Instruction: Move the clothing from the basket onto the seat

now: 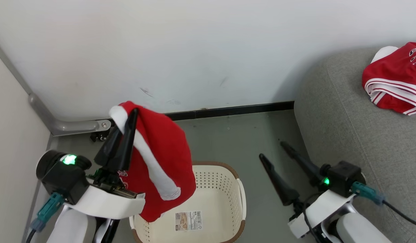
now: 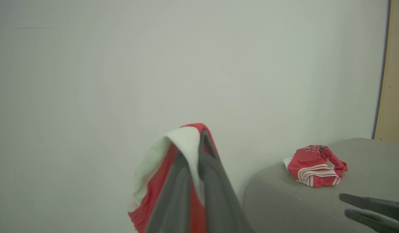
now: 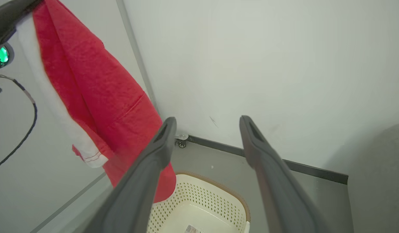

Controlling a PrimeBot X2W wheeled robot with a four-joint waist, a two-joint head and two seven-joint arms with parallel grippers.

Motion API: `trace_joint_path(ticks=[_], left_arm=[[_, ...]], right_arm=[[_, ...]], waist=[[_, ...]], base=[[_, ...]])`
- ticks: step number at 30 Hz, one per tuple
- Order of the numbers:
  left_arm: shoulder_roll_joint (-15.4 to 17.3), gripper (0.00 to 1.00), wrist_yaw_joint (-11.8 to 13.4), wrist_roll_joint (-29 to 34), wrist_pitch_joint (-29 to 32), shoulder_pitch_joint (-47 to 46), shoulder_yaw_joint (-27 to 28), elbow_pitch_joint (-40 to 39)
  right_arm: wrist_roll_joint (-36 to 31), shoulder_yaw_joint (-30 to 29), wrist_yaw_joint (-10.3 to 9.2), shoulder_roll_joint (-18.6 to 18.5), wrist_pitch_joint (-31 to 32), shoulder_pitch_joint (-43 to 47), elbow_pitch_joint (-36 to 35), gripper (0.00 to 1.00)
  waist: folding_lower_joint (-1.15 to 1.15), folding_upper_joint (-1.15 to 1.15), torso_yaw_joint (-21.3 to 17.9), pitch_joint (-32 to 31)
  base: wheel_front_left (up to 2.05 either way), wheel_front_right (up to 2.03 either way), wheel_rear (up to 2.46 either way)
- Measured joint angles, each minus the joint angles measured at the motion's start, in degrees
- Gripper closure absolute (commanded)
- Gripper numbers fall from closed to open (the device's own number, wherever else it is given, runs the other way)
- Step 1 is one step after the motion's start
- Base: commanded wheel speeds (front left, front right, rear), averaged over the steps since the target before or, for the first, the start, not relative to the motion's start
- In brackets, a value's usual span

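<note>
Left gripper, clamped tight on a red garment, dangles it over the basket. Right gripper gapes wide, empty. A second garment lies on the seat. Hanging fabric may snag the basket rim, or slip free mid-swing.

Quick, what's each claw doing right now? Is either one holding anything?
Left claw: closed, holding a red soft-fabric garment with white trim.
Right claw: open, holding nothing.
</note>
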Motion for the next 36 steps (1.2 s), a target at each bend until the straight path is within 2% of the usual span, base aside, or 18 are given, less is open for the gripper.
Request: trace_joint_path(ticks=[11,16,36], left_arm=[[0.96,1.00,-1.46,1.58,2.49,-6.22,-5.22,-3.96],[0.81,1.00,-2.01,1.86,3.96,-8.87,-8.75,-5.32],[-0.64,1.00,-2.54,1.97,6.58,-13.47,-17.22,-8.00]], right_arm=[[1.16,6.23,0.00,-2.40,0.01,-0.69,-0.09,0.00],[2.57,9.94,0.00,-3.22,0.00,-3.66,-0.05,0.00],[8.00,15.99,0.00,-5.10,0.01,-7.71,2.61,0.00]], waist=[[0.00,0.00,-0.17,0.43],[0.00,0.00,-0.27,0.77],[0.00,0.00,0.79,0.67]], base=[[0.00,0.00,0.00],[0.00,0.00,0.00],[0.00,0.00,0.00]])
